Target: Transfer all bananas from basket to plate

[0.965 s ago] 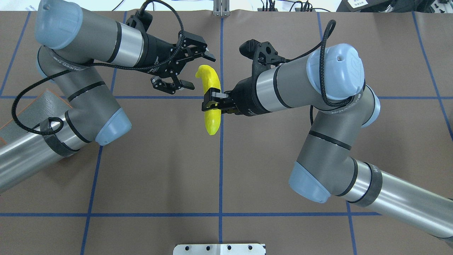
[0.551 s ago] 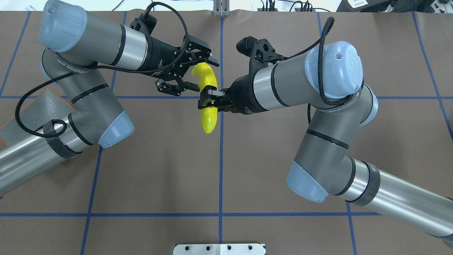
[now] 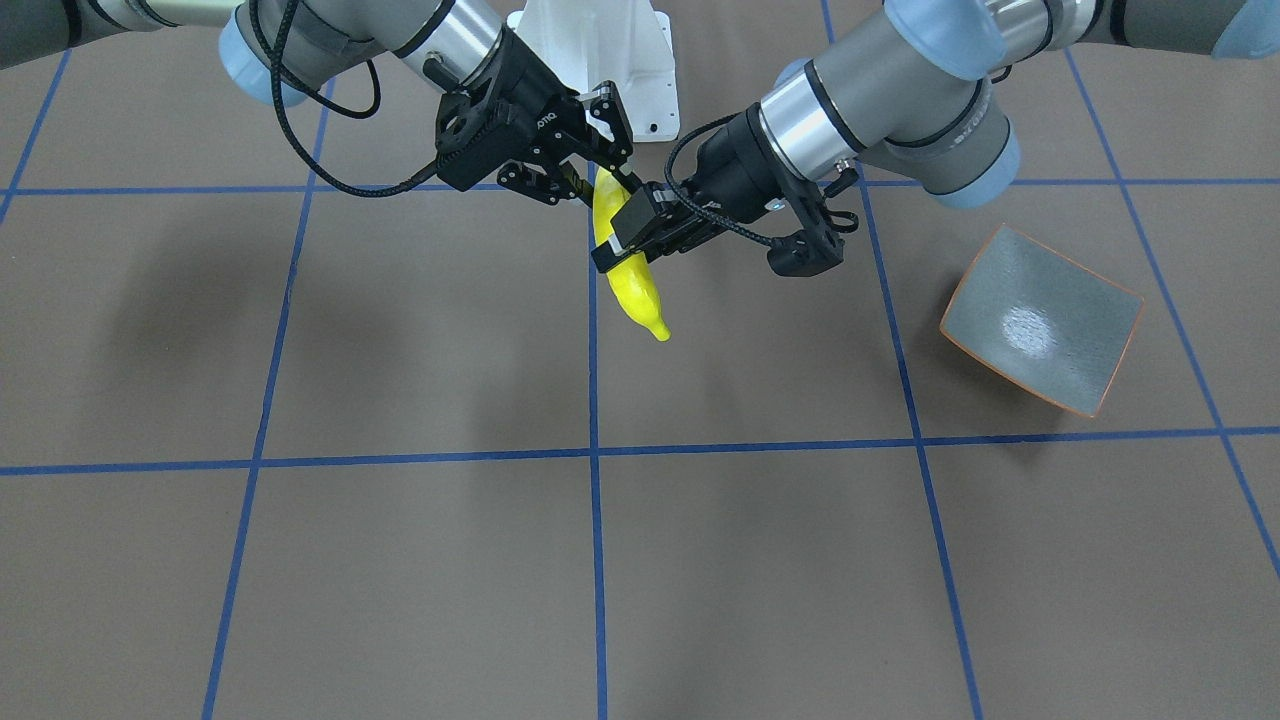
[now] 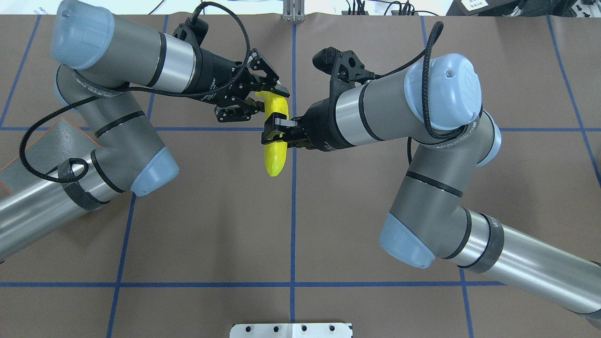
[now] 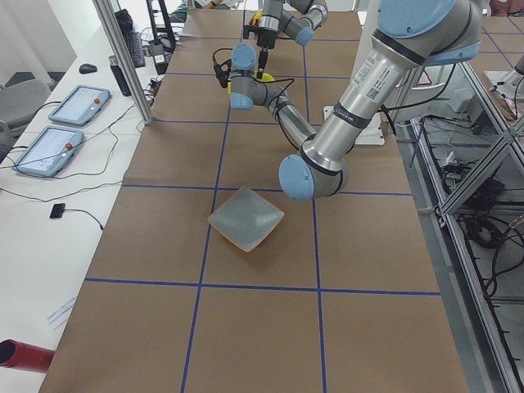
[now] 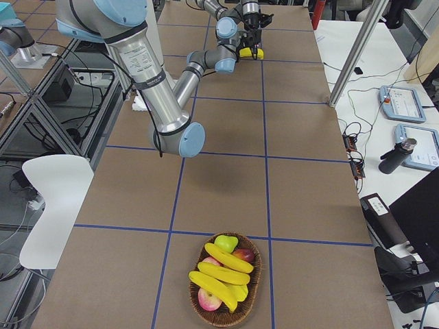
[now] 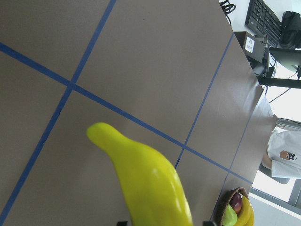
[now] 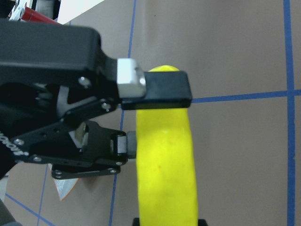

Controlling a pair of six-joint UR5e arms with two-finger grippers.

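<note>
brown sheeting crossed by blue tape lines covers the long table, and above its middle a bright yellow, glossy curved banana hangs in the air between the two arms. the black two-finger right gripper is clamped across the banana's middle. the left gripper has its fingers closed in on the banana's far end, one pad on top and one against the side in the right wrist view, so both seem to have hold of it at once. i judge this a hand-over partway through the first delivery. the small square grey-green plate with a thin orange rim sits bare toward the robot's left end, well apart from the banana. the woven brown basket at the opposite end holds at least three more yellow bananas among red and green apples. so nothing is on the plate yet and most of the work remains. white lettering runs along the left gripper's body and around the arm joints, but it is too small to read with confidence.
</note>
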